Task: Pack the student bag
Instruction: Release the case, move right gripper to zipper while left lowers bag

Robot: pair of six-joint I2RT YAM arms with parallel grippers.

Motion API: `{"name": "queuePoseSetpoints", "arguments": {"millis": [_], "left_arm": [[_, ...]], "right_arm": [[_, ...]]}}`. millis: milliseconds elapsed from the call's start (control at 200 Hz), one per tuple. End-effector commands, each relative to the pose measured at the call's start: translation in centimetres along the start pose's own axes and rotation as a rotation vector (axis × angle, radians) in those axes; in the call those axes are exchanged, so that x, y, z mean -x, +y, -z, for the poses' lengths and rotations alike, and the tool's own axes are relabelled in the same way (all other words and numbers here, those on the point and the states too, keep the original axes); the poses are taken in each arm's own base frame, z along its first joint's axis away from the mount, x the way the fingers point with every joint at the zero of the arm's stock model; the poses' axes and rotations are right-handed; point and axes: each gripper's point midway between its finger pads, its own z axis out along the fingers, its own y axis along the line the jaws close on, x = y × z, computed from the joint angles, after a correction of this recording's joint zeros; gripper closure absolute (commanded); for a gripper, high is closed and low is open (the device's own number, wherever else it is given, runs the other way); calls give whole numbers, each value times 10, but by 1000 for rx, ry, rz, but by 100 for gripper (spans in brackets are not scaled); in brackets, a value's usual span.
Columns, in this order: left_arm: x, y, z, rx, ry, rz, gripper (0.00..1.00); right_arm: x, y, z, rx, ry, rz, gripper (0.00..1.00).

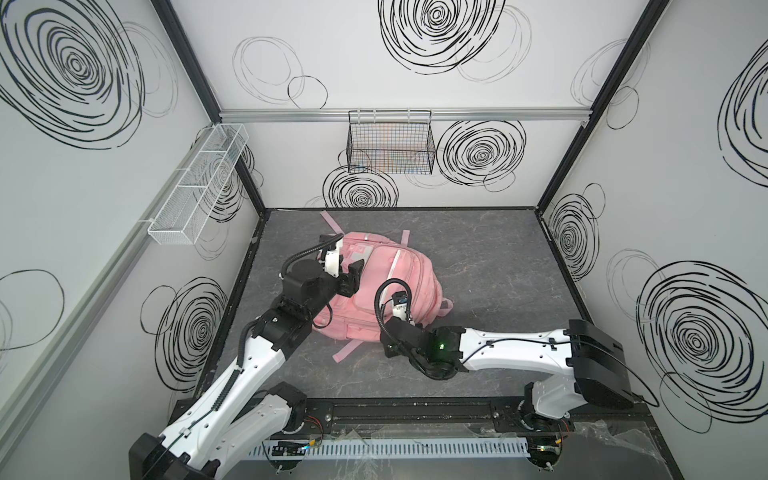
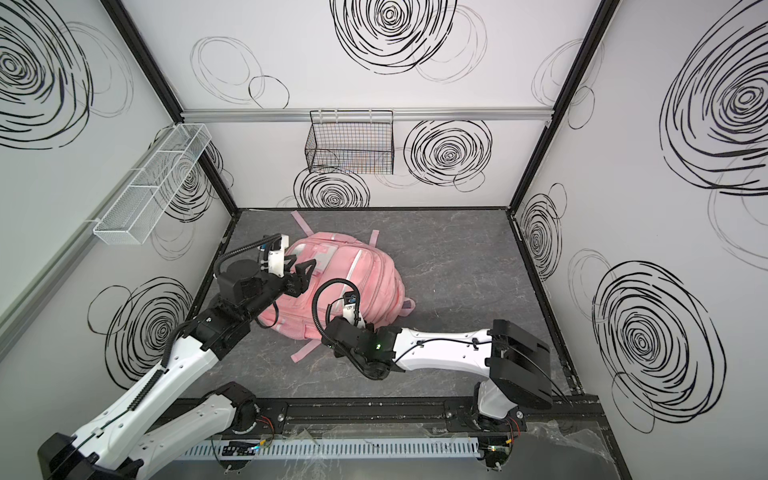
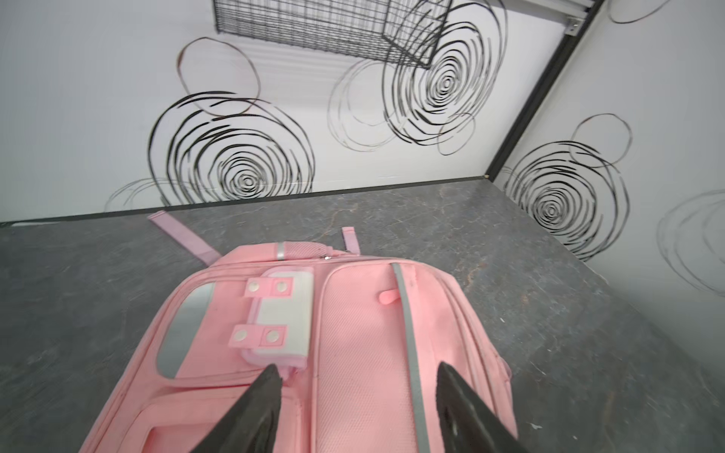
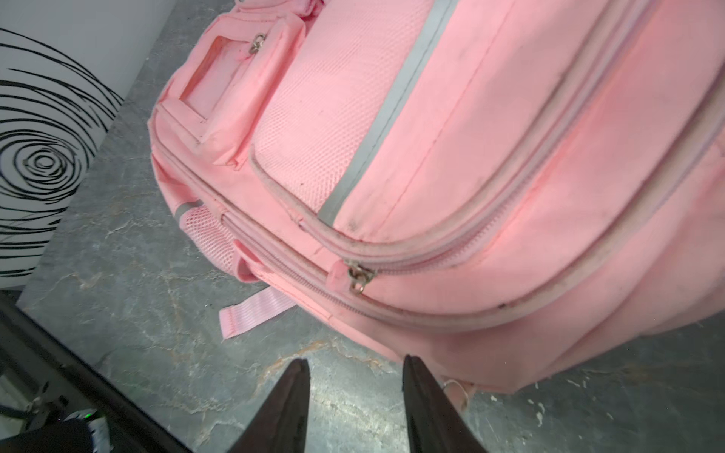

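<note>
The student bag (image 1: 399, 282) (image 2: 361, 282) is a big pink backpack lying flat, front up, left of the table's middle in both top views. All its zips look shut. My left gripper (image 3: 359, 368) (image 1: 353, 276) (image 2: 305, 270) hovers open over the bag's upper front, beside the white flap patch (image 3: 282, 313), with nothing between its fingers. My right gripper (image 4: 355, 361) is open over bare table at the bag's near edge, a short way from a zip pull (image 4: 359, 276). It holds nothing. In both top views its jaws are hidden under the wrist.
A black wire basket (image 1: 390, 143) (image 3: 325, 27) hangs on the back wall. A white mesh tray (image 1: 199, 183) hangs on the left wall. Loose pink straps (image 4: 251, 313) (image 1: 332, 222) trail from the bag onto the dark marbled table (image 1: 519, 270). The arms' base rail (image 1: 415, 415) runs along the front.
</note>
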Motion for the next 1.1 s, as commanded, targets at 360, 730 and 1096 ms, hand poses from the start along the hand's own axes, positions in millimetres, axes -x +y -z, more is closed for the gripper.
{"name": "queuePoseSetpoints", "arguments": {"millis": [360, 730, 1096], "left_arm": [[-10, 26, -1, 86, -25, -2, 30], [-10, 27, 0, 86, -29, -9, 30], [-60, -43, 2, -258, 19, -431, 31]], "right_arm": [[24, 1, -30, -45, -44, -66, 58], [41, -6, -32, 8, -26, -148, 86], [48, 0, 8, 213, 59, -88, 100]]}}
